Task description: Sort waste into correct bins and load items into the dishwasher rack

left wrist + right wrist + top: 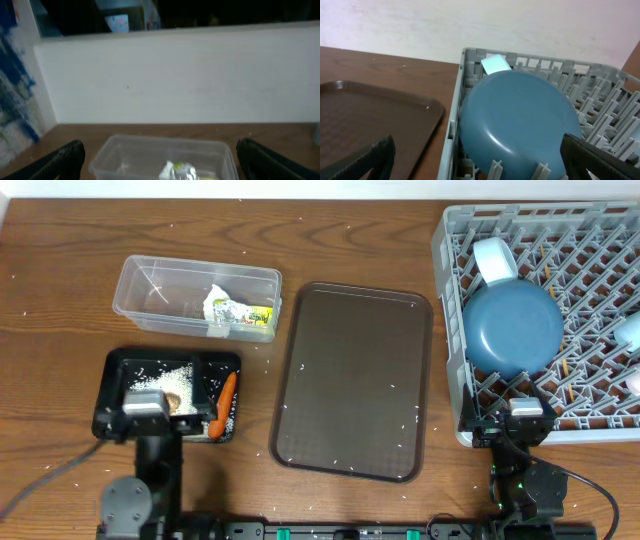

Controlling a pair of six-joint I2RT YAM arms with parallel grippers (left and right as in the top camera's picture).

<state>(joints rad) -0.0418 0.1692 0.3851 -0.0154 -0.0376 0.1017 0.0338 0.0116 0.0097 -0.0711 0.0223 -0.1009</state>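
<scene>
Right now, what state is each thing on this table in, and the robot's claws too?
clear tub: upright, wrapper inside.
black tray: holds rice, carrot, brown lump.
brown tray: flat, stray rice on it.
dishwasher rack: loaded with blue bowl and cups.
blue bowl: propped on edge, tilted.
left gripper: open, holding nothing.
right gripper: open, holding nothing.

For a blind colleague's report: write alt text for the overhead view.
A grey dishwasher rack at right holds a dark-blue bowl and a white cup. A brown serving tray sits mid-table. At left, a clear tub holds a crumpled wrapper, and a black tray below it holds rice and a carrot.
</scene>
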